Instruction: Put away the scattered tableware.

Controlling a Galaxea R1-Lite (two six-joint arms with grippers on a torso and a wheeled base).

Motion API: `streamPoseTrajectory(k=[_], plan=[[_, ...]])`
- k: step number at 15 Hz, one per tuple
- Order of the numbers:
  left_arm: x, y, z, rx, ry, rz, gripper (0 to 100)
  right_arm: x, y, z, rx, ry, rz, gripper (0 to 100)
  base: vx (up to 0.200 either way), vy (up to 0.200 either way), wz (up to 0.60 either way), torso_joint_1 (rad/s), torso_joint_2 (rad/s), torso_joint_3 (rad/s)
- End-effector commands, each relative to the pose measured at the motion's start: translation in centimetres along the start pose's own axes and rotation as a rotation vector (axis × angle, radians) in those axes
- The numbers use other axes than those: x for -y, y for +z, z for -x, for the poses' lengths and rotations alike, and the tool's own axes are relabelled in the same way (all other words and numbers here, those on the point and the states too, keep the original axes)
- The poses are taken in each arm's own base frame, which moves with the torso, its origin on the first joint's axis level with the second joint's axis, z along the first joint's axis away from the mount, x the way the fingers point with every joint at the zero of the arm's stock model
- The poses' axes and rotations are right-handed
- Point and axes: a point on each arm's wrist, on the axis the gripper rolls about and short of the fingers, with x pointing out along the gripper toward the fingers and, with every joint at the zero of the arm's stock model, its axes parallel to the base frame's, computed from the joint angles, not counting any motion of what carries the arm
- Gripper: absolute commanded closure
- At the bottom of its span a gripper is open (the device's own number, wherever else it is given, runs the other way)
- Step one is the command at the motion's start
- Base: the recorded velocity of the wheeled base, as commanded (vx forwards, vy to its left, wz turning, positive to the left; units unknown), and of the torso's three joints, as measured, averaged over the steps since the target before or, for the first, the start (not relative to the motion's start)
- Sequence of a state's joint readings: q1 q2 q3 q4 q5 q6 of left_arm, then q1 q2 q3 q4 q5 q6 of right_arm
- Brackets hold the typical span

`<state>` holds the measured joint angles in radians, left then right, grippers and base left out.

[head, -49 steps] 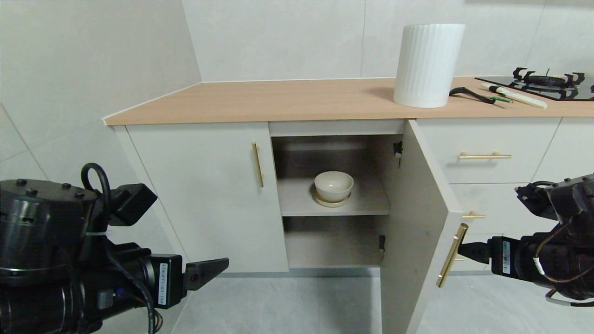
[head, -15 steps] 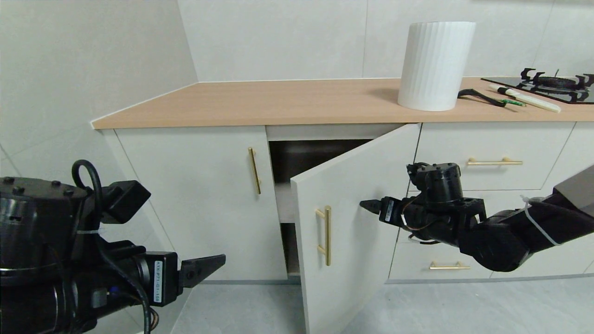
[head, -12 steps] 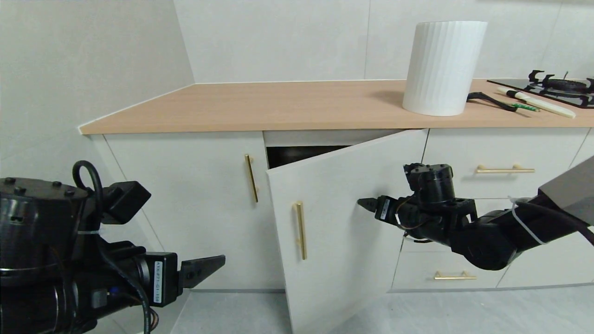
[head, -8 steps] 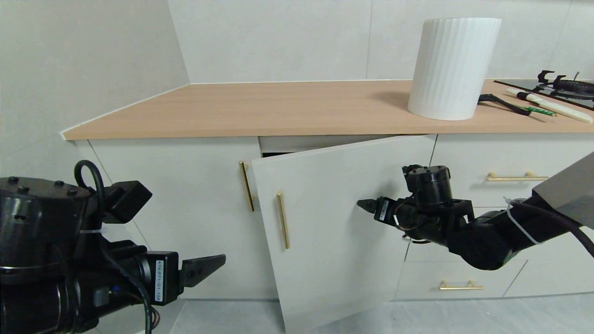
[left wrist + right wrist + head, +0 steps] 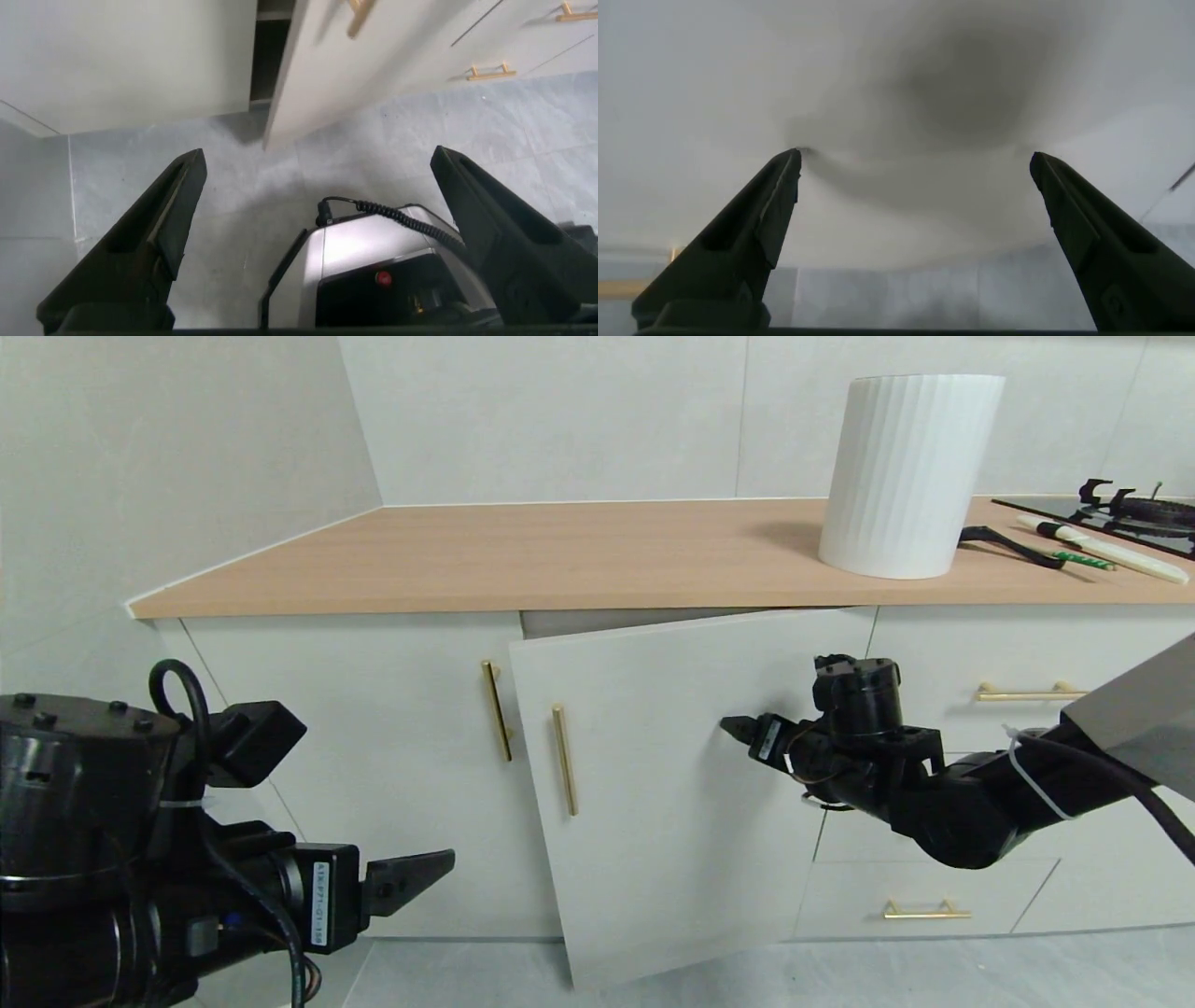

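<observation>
A pale cabinet door (image 5: 672, 784) with a gold handle (image 5: 563, 761) stands slightly ajar under the wooden countertop (image 5: 560, 555), and it hides the inside of the cabinet. My right gripper (image 5: 735, 726) rests against the door's front face near its hinge side. In the right wrist view the right gripper (image 5: 915, 154) is open, with both fingertips touching the door surface (image 5: 906, 84) and nothing between them. My left gripper (image 5: 439, 866) hangs low at the left, away from the cabinet. Seen from its own wrist, the left gripper (image 5: 318, 159) is open and empty above the floor.
A tall white ribbed container (image 5: 910, 476) stands on the countertop at the right. Beside it lie a black-handled utensil (image 5: 1013, 543) and white and green sticks (image 5: 1102, 549), next to a gas hob (image 5: 1134, 504). Drawers with gold handles (image 5: 1027, 692) are to the door's right. Grey floor (image 5: 374, 159) lies below.
The door has swung from wide open to nearly shut with my right gripper against it, hiding the bowl on the shelf. The head camera shifted. The left arm shifted too.
</observation>
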<state>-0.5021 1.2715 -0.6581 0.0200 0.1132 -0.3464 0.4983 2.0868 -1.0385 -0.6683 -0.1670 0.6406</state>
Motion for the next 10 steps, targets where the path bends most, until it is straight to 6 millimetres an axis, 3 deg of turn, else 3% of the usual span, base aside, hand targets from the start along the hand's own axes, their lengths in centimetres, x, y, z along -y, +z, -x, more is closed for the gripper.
streamPoseTrajectory(k=[1, 10], plan=[[0.0, 0.0, 0.0, -0.001, 0.001, 0.0, 0, 0.0, -0.1, -0.8, 0.015, -0.018, -0.005, 0, 0.0, 0.0, 0.0, 0.0, 0.0, 0.0], [0.0, 0.0, 0.0, -0.002, 0.0, 0.0, 0, 0.1, -0.1, -3.4, 0.121, -0.129, -0.025, 0, 0.0, 0.0, 0.0, 0.0, 0.0, 0.0]])
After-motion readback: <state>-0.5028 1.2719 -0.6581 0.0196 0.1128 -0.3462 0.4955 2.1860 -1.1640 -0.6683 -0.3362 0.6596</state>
